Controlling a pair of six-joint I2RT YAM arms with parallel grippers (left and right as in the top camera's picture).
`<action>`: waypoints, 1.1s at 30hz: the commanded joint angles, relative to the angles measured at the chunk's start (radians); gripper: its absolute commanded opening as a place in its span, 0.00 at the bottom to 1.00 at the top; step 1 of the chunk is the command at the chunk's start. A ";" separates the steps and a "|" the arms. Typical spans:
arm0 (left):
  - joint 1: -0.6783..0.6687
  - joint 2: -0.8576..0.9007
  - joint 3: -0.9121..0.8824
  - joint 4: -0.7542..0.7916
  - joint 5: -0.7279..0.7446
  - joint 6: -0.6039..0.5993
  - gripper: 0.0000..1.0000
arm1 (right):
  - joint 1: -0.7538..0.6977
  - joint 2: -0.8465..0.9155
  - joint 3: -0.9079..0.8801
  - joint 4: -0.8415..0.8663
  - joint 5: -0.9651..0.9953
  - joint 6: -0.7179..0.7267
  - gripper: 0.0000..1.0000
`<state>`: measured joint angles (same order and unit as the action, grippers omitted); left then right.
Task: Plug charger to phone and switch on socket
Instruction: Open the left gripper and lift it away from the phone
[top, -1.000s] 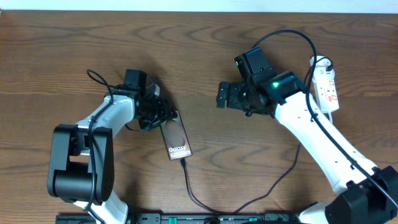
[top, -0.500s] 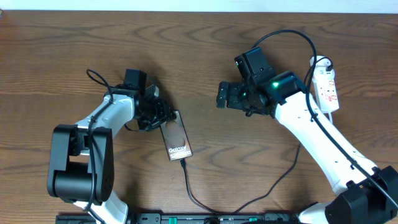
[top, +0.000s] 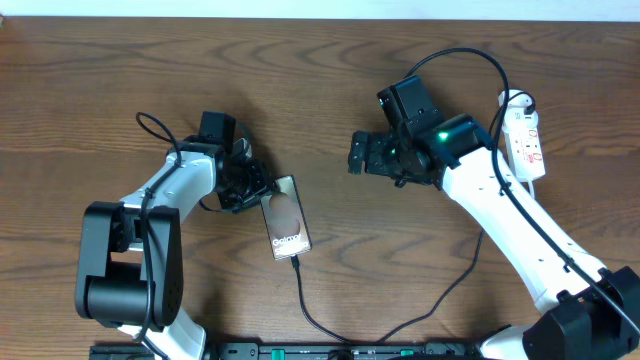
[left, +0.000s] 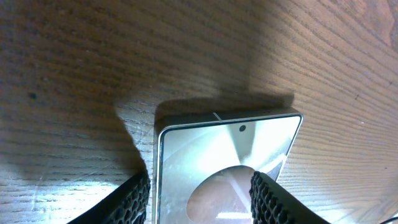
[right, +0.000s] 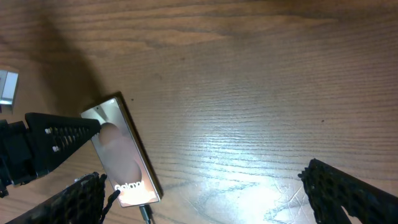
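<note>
- The phone (top: 285, 218) lies flat and face up on the wooden table (top: 90, 60), left of centre, with its lettered end towards the arms' bases
- The charger (top: 305, 300) runs up from the near edge and its plug tip meets the phone's lower end; it looks seated, though the joint is too small to be sure
- The left gripper (top: 255, 190) is at the phone's far end with its jaws about half apart; in the left wrist view its fingers (left: 134, 199) sit by one long edge and over the glass, and I cannot tell whether they bear on the phone or only hover
- The right gripper (top: 356, 155) hangs wide and empty over bare wood, between the phone and the socket (top: 524, 135), which lies well apart at the table's right edge beside the right arm
- My reading is that the plugging looks finished, so the step in hand is freeing the phone and going for the switch
- Lift the left fingers straight up off the phone, not sideways, so the plug is not levered out
- Narrow the right jaws on the way to the socket and press one fingertip squarely down; the switch cannot be made out from here, so find it in the wrist view first
- The strip looks light and may skid under an off-centre push, so keep the press short, vertical and clear of the white plug (top: 512, 98)
</note>
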<state>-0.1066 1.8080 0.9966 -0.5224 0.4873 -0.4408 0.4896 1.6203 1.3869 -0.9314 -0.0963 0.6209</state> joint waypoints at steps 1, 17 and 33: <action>0.002 0.036 -0.028 -0.016 -0.104 -0.001 0.59 | 0.003 -0.018 0.008 -0.004 0.012 0.014 0.99; 0.005 -0.140 0.056 -0.090 -0.220 0.203 0.80 | 0.003 -0.018 0.008 -0.007 0.016 0.006 0.99; 0.004 -0.612 0.136 -0.240 -0.302 0.467 0.90 | 0.003 -0.018 0.008 -0.004 0.016 0.006 0.99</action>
<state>-0.1066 1.2331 1.1183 -0.7589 0.2028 -0.0101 0.4896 1.6203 1.3869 -0.9348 -0.0948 0.6205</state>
